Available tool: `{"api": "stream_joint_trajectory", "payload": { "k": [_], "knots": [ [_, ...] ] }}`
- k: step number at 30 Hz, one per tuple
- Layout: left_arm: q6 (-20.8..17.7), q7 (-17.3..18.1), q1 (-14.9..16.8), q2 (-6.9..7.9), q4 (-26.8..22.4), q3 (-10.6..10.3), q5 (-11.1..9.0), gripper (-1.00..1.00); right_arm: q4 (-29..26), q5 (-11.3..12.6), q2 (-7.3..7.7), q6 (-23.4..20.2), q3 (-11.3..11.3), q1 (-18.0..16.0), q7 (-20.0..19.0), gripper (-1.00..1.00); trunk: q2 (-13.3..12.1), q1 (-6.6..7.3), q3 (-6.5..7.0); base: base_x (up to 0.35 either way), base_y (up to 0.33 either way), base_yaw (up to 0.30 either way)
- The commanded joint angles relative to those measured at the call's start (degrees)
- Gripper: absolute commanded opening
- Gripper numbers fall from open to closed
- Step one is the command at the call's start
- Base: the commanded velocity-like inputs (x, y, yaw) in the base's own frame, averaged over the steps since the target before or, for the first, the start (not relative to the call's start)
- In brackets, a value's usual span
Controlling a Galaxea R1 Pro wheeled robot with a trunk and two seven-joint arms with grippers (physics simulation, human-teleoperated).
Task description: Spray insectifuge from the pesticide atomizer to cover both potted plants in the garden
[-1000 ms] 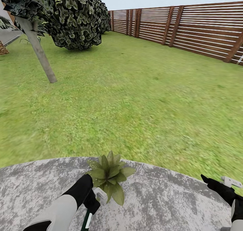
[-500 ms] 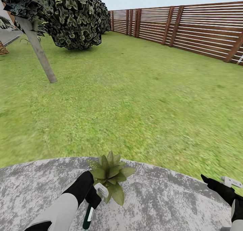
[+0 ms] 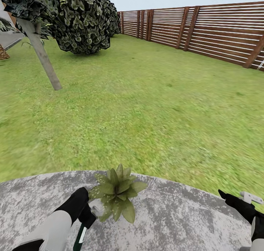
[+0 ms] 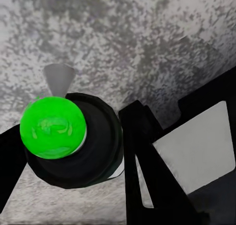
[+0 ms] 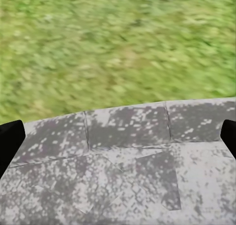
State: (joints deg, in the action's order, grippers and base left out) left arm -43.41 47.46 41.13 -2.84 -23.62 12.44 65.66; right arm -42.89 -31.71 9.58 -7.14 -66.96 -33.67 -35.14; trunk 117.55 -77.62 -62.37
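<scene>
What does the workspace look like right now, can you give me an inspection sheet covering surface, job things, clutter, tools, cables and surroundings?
Surface: round grey stone patio, mottled, bordered by green lawn.
Job's things: pesticide atomizer in the left tool, beside the potted plant, whose leaves carry white speckles. In the left wrist view the bottle's end shows bright green.
Clutter: nothing seen.
Tools: left tool shut on the atomizer; right tool over the patio edge, holding nothing, fingers apart.
Cables: nothing seen.
Surroundings: brown slat fence, dark tree with a grey trunk.

The pesticide atomizer (image 3: 80, 236) runs off the head view's bottom edge, its top hidden.
</scene>
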Motion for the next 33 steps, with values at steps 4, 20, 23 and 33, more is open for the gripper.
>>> {"api": "stream_joint_trajectory", "payload": {
  "k": [4, 20, 23, 33],
  "knots": [
    [-0.36, 0.43, 0.06, 1.16, 0.28, 0.51, 0.26, -1.0, -0.09, -0.24, -0.04, -0.25, -0.27, -0.08, -0.45, 1.0, 0.02, 0.01, -0.04, 0.0, 0.0, 0.0],
    [-0.4, 0.26, 0.03, 1.25, 1.14, 0.45, 0.26, -1.0, -0.09, -0.26, -0.01, -0.25, -0.27, -0.08, -0.45, 1.0, 0.02, 0.01, -0.04, 0.0, 0.0, 0.0],
    [-0.51, 0.34, 0.02, 1.04, 0.99, 0.34, 0.26, -1.0, -0.09, -0.25, 0.0, -0.25, -0.27, -0.08, -0.45, 1.0, 0.02, 0.01, -0.04, 0.0, 0.0, 0.0],
    [-0.8, 0.44, 0.09, -2.64, 0.64, 0.22, 0.26, -1.0, -0.09, -0.23, -0.04, -0.25, -0.27, -0.08, -0.45, 1.0, -1.98, 1.11, 0.85, 0.0, 0.0, 0.0]
  ]
}}
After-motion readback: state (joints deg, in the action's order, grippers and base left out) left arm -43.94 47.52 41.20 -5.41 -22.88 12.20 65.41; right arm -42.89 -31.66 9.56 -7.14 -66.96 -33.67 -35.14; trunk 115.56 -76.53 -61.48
